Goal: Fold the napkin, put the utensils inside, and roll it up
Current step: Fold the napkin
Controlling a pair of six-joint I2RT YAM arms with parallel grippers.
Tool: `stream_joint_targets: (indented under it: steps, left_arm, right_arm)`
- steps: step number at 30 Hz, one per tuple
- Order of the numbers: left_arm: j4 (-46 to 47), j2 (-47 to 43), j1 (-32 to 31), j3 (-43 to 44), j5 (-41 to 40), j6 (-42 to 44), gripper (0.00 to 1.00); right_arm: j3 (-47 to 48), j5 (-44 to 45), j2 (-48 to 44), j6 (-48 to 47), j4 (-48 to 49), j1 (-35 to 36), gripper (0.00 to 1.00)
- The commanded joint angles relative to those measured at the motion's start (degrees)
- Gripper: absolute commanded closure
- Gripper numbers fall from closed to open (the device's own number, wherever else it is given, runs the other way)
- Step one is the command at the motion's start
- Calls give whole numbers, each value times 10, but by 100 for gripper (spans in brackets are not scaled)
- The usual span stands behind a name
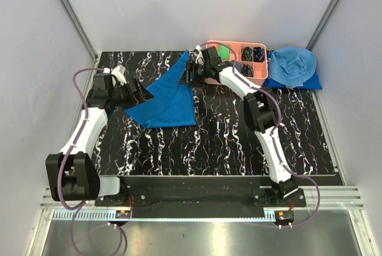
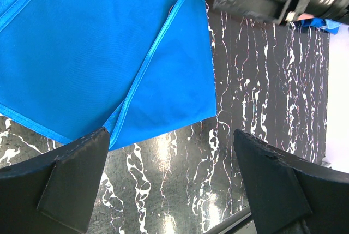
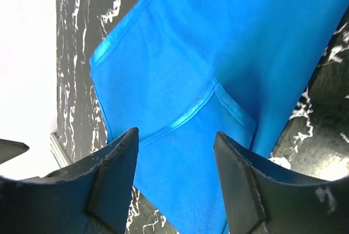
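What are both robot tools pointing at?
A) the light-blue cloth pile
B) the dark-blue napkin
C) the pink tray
B: each wrist view shows the dark-blue napkin filling the space just past the open fingers of the left tool and the right tool.

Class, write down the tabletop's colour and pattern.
The table is black with white marble veining, clearest in the top external view.

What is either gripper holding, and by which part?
Nothing. Both the left gripper and right gripper are open over the napkin, jaws apart with no cloth pinched.
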Motion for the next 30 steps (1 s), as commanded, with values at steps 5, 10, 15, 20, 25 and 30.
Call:
stream_joint_targets:
  steps: [5,10,15,20,25,30]
  left_arm:
    - [30,1,3,-4,10,1,1]
    - [29,5,3,-4,13,-1,1]
    - [32,8,3,-4,16,-2,1]
    - [31,8,3,-5,17,-2,1]
    - [31,8,3,-5,17,-2,1]
    - [32,7,3,-6,19,-3,1]
  right_arm:
    - [-62,-4,-58,-22,8,-20,30]
    - [-114,-6,-69,-52,8,-21,28]
    - [-131,-9,-63,-70,10,-22,27]
    - [-129,-24,-50,-75,9,-23,29]
    - [-137,-23,-46,-77,9,-23,32]
    - [-158,-18,-57,-83,12,-22,35]
